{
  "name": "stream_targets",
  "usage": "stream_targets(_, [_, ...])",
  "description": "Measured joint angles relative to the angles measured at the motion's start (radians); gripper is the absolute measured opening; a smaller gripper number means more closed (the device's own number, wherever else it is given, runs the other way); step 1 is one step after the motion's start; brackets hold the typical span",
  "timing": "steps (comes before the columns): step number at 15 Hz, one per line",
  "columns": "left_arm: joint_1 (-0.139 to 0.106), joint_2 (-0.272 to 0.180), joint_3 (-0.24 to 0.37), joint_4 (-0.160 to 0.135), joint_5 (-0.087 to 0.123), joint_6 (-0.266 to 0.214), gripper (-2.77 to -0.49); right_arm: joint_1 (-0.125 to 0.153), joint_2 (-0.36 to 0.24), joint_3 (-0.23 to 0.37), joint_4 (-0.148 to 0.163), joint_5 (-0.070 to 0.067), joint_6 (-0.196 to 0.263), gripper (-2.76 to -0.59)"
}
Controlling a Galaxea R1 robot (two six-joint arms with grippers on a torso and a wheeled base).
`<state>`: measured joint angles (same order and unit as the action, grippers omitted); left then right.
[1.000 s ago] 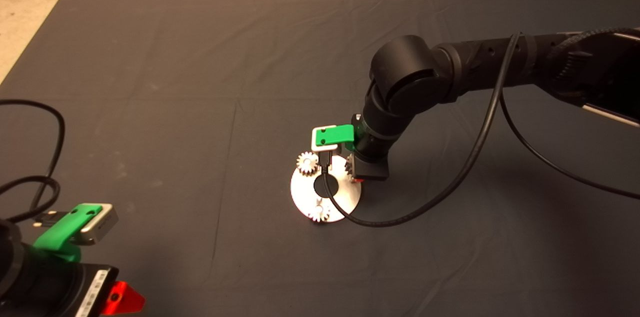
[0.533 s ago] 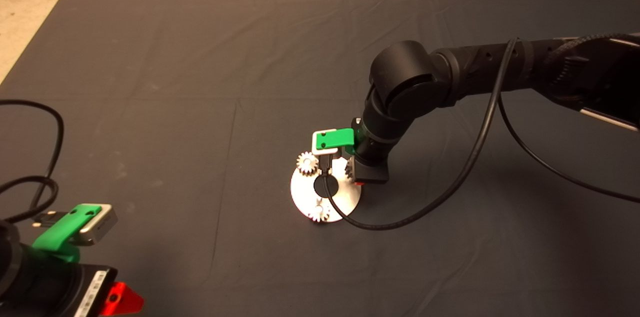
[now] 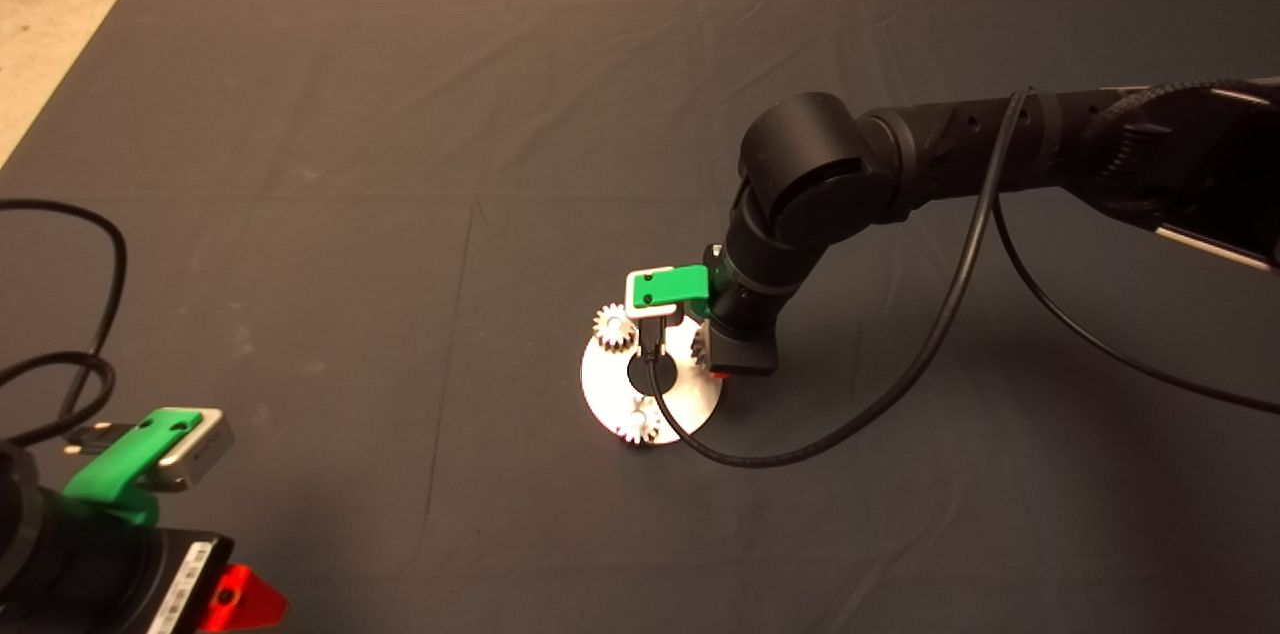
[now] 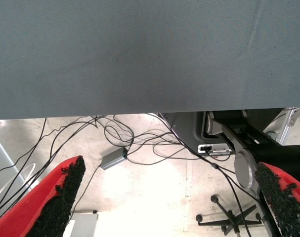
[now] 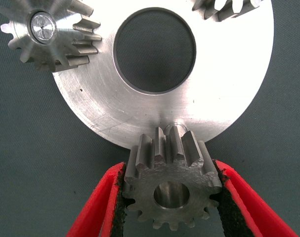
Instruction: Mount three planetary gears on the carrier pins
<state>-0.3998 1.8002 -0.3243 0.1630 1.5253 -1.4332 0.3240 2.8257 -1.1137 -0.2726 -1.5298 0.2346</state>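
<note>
The white disc (image 3: 610,392) lies mid-mat with its carrier pins. One planetary gear (image 3: 614,325) sits on the far-left pin, whose tip (image 5: 43,25) shows in its centre, and another gear (image 3: 640,429) sits on the near pin. My right gripper (image 3: 708,356) hangs over the disc's right rim, shut on the third gear (image 5: 172,190). That gear's centre hole is empty, and the third pin (image 5: 177,127) peeks out just beyond it at the disc's (image 5: 115,108) rim. My left gripper (image 3: 240,599) is parked at the lower left, fingers (image 4: 61,197) wide apart.
A black cable (image 3: 800,449) loops from the right arm across the mat beside the disc. More cable (image 3: 90,314) lies at the mat's left edge. In the left wrist view the floor beyond the mat shows cables and a chair base (image 4: 229,217).
The right arm has eased slightly nearer and lower over the disc's right rim with the gear in its grip. The left arm has stayed put.
</note>
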Motion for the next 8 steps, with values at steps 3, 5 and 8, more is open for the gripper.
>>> stream_targets(3, [0.0, 0.0, 0.0, 0.0, 0.0, 0.002, -0.78, 0.0, 0.0, 0.0, 0.0, 0.0, -0.01, -2.24])
stream_targets(5, [0.0, 0.0, 0.0, -0.003, 0.0, 0.002, -0.78, -0.001, -0.001, 0.0, -0.001, 0.0, -0.018, -2.24])
stream_targets(8, [0.0, 0.0, 0.0, -0.006, 0.0, 0.002, -0.78, -0.018, -0.003, 0.0, -0.016, -0.001, -0.025, -2.24])
